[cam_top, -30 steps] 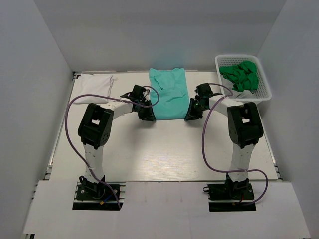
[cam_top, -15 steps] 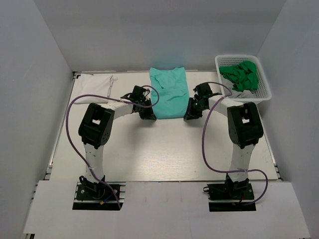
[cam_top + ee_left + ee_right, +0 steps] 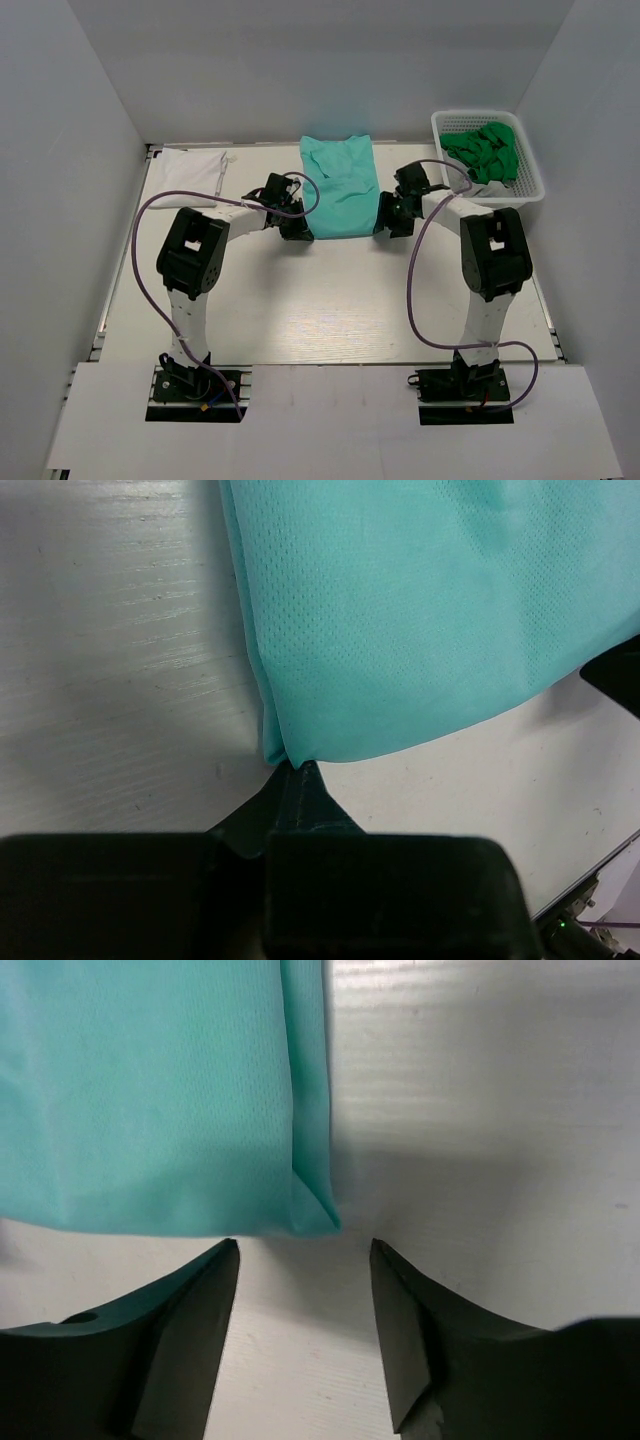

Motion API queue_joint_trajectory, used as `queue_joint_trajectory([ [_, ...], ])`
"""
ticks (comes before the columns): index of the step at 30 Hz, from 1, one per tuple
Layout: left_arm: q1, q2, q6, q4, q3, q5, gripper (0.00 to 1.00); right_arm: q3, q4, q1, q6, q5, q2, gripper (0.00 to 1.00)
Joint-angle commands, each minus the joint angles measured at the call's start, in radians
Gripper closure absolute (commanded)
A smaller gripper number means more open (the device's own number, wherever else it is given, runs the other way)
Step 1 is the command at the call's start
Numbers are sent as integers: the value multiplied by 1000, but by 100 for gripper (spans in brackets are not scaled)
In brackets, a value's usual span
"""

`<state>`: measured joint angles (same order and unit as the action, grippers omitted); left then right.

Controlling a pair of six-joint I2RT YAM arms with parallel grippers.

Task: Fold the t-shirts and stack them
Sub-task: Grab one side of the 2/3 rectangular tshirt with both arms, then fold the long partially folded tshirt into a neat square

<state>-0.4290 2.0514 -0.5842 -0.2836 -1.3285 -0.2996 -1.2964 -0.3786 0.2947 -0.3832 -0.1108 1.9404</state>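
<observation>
Three shirts, one basket, two grippers.

- Teal shirt (image 3: 338, 188): folded to a long strip and lying flat on the table (image 3: 330, 300), upper centre of the overhead frame. The weave is fine mesh.
- White shirt (image 3: 188, 176): folded flat at upper left, well apart from the teal one.
- Green shirt (image 3: 485, 150): bunched inside the white mesh basket (image 3: 532, 160), upper right.
- Left gripper (image 3: 293, 770): at the strip's lower left corner. Its jaws are closed together with the tip touching the hem corner. Whether cloth is pinched cannot be told.
- Right gripper (image 3: 304, 1250): at the strip's lower right corner. Its jaws are spread, with the shirt corner just above the gap, and it holds nothing.
</observation>
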Motion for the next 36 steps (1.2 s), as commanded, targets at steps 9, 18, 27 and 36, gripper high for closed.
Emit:
queue_joint_trajectory([
  [9, -4, -43, 35, -77, 32, 108, 100, -89, 55, -5, 13, -69, 86, 84],
  [18, -13, -313, -26, -92, 232, 117, 100, 141, 28, 6, 84, -260, -145, 100],
  [27, -62, -557, -37, -441, 296, -35, 100, 318, -242, 64, 106, -449, -423, 100],
  [36, -80, -727, -68, -856, 183, -117, 100, 316, -617, 103, 141, -602, -618, 100],
])
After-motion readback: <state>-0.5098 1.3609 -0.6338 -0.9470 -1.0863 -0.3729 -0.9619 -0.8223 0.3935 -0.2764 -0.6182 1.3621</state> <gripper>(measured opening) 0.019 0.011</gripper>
